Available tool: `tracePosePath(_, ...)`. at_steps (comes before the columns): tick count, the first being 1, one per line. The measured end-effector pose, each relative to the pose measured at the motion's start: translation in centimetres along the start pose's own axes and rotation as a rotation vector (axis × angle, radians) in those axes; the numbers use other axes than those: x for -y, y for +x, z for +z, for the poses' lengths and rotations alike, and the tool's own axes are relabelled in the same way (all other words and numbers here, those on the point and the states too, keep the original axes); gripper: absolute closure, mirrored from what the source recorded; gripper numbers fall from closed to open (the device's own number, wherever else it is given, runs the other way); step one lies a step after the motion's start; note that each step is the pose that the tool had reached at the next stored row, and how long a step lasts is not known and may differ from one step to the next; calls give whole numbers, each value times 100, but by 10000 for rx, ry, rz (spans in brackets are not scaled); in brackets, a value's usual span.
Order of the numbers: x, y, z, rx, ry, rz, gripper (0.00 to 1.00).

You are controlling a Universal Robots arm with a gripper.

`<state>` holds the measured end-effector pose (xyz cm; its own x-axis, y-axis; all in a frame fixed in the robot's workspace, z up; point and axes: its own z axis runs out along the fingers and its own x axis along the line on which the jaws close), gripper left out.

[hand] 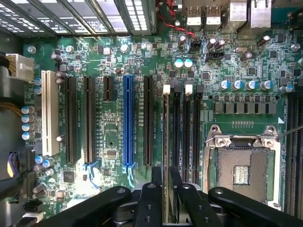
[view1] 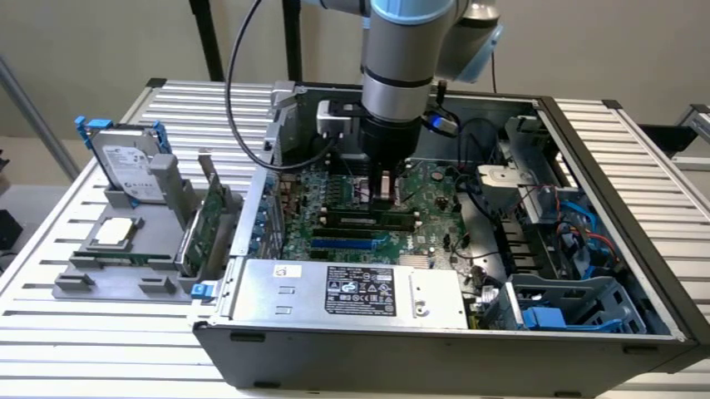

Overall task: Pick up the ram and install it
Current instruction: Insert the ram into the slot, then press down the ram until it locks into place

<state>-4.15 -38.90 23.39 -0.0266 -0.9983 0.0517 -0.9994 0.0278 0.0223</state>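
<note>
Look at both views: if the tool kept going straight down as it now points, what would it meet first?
Most likely the black memory slots on the green motherboard; the tool's open fingers are above them. Depth is unclear.

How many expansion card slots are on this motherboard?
6, side by side: white slot, first long black slot, second long black slot, short black slot, blue slot, third long black slot. The end effector may hide more.

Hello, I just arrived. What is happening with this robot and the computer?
The arm has reached into the open computer case. Its gripper is open over the memory slots of the motherboard, beside the empty processor socket. Whether the ram is already seated, I cannot tell. A hard drive stands in a holder outside.
</note>
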Motion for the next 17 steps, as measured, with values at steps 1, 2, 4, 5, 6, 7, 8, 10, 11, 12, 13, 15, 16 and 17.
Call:
tracePosePath(1,-1,2,-32,1,0,1,0)
tracePosePath(2,-3,3,-64,1,0,1,0)
tracePosePath(4,-4,6,-107,1,1,1,100)
tracePosePath(5,-5,6,-114,2,1,2,100)
tracePosePath(6,-4,6,-115,5,3,2,100)
tracePosePath(7,-4,6,-115,5,3,1,100)
tracePosePath(8,-4,6,-115,5,3,1,100)
tracePosePath(10,-5,6,-116,4,2,1,100)
tracePosePath(11,-5,6,-116,4,2,1,100)
tracePosePath(12,-5,6,-116,4,2,2,100)
tracePosePath(13,-5,6,-116,4,2,1,100)
tracePosePath(15,-5,6,-116,4,2,1,100)
tracePosePath(16,-5,6,-116,4,2,1,100)
tracePosePath(17,-5,6,-116,4,2,2,100)
